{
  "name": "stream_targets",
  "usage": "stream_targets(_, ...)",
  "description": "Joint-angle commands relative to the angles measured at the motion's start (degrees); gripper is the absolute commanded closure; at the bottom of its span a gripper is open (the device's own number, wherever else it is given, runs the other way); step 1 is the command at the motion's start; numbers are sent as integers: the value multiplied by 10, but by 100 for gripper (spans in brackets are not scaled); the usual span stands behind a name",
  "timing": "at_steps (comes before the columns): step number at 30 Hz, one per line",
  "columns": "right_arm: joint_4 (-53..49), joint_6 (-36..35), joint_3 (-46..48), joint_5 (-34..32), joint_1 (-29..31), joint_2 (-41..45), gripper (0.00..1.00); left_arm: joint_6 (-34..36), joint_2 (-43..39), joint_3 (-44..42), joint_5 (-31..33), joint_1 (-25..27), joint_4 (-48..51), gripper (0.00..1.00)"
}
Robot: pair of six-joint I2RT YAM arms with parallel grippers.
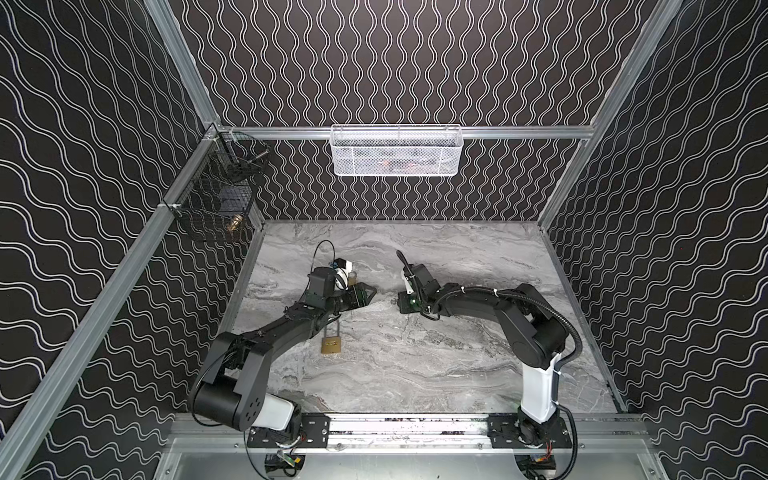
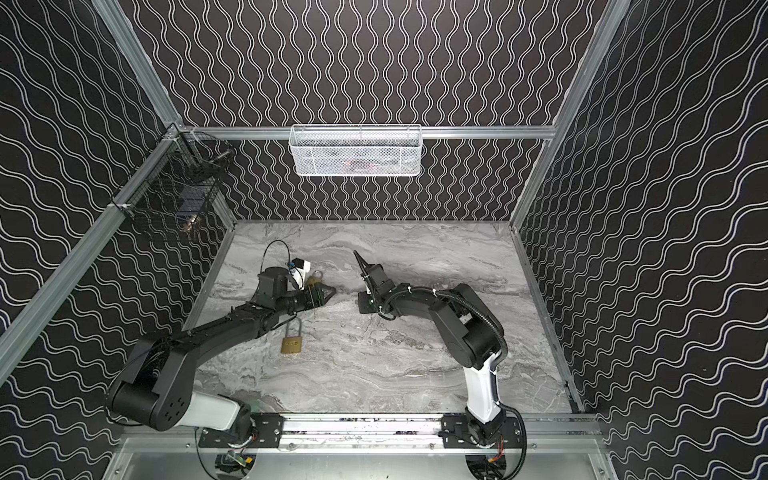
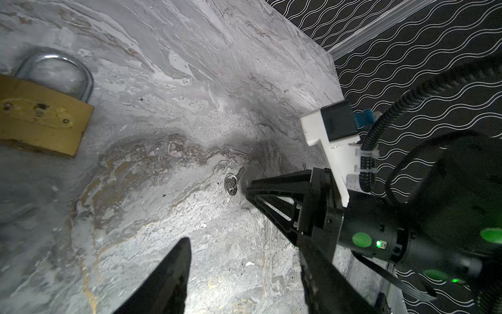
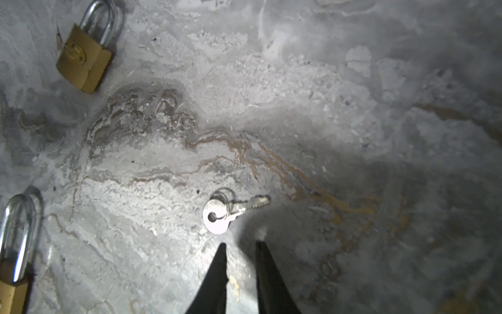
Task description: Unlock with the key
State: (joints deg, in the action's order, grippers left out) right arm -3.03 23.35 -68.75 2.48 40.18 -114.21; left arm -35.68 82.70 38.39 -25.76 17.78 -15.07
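A small silver key point(image 4: 217, 216) on a ring lies flat on the marble table point(image 1: 457, 353). My right gripper point(image 4: 241, 248) hovers just short of the key, jaws a narrow gap apart and nothing between them. In the left wrist view its tip point(image 3: 248, 190) points at the key point(image 3: 231, 185). A brass padlock point(image 1: 331, 345) lies by my left forearm, and a smaller brass padlock point(image 1: 352, 278) lies beside my left gripper point(image 1: 361, 297). The left gripper point(image 3: 244, 261) is partly open and empty above bare table.
A white mesh basket point(image 1: 395, 151) hangs on the back wall. A black wire basket point(image 1: 220, 195) hangs on the left rail. Patterned walls and aluminium rails close in the table on three sides. Both padlocks point(image 4: 84, 65) point(image 4: 13, 258) lie to one side of the key.
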Motion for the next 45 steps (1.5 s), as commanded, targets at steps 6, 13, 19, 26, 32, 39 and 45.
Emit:
stream_targets(6, 16, -6, -27, -6, 1, -13, 80, 12, -12, 3, 3, -2, 11, 35)
stream_targets(13, 5, -10, -52, -4, 1, -34, 80, 3, -8, -3, -3, -3, -2, 35)
stream_targets(19, -2, -11, -66, -4, 1, -48, 79, 7, -9, -2, -3, -4, 2, 35)
stream_targets(26, -18, -12, -71, 2, 2, -53, 79, 3, -10, -6, -4, -6, -5, 35)
stream_targets(32, -17, -17, -61, 9, 2, -47, 78, 2, -8, -6, -7, -6, -7, 35)
stream_targets(39, -28, -29, -48, -2, 9, -36, 77, 0, -10, -9, -6, -7, -10, 34)
stream_targets(45, -29, -34, -49, -5, 14, -41, 76, -10, -6, -13, -11, -7, -24, 34)
